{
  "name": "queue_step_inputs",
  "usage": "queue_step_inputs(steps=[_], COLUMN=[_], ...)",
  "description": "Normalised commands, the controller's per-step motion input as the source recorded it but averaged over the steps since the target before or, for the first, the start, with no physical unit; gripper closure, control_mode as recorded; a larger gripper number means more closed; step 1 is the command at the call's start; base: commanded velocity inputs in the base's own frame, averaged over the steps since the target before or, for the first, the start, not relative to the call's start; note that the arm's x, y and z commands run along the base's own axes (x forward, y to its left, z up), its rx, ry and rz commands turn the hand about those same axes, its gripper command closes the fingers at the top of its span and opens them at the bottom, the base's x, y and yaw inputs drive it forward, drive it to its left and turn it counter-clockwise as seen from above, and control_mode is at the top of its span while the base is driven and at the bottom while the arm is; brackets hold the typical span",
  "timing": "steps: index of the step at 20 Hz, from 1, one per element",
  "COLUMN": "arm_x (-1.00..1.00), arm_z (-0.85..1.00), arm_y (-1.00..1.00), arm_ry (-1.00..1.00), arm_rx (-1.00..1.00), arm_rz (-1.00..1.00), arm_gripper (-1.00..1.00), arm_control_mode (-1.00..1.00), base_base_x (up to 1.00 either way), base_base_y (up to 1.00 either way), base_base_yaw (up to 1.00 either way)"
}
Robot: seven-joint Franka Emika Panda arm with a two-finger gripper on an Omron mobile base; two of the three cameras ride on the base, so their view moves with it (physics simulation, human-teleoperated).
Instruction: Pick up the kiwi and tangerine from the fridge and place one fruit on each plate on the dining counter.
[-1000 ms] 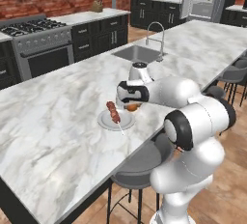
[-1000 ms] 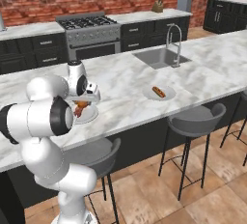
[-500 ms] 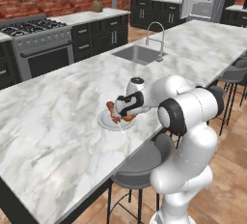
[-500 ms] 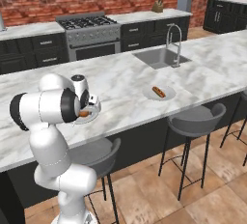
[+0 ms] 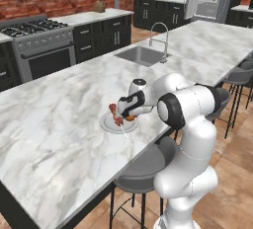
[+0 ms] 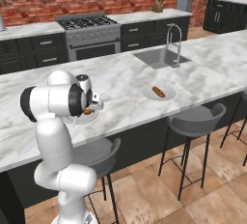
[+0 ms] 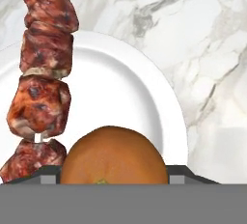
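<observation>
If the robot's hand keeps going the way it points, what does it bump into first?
Probably the round white plate under the orange tangerine that the hand holds; the gap left is hard to judge.

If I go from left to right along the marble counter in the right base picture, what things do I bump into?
Plate with the tangerine held in the gripper → second plate with a sausage-like snack → sink with its faucet.

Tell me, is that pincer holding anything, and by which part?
Yes: the round orange tangerine, gripped across its sides between the pincer fingers, above the white plate.
</observation>
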Motion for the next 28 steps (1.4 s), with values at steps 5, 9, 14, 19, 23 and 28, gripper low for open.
queue_step_inputs(steps=[5, 9, 14, 19, 23, 28], arm_x=[0.09, 0.00, 0.00, 0.00, 0.00, 0.00], arm_z=[-0.01, 0.00, 0.00, 0.00, 0.00, 0.00], arm_y=[0.12, 0.19, 0.00, 0.00, 0.00, 0.00], arm_ry=[0.00, 0.00, 0.00, 0.00, 0.00, 0.00], arm_rx=[0.00, 0.00, 0.00, 0.00, 0.00, 0.00], arm_rz=[0.00, 0.01, 0.00, 0.00, 0.00, 0.00], arm_gripper=[1.00, 1.00, 1.00, -1.00, -1.00, -1.00], arm_control_mode=[-1.00, -1.00, -1.00, -1.00, -1.00, -1.00], base_base_x=[0.00, 0.00, 0.00, 0.00, 0.00, 0.00], base_base_y=[0.00, 0.00, 0.00, 0.00, 0.00, 0.00], base_base_yaw=[0.00, 0.00, 0.00, 0.00, 0.00, 0.00])
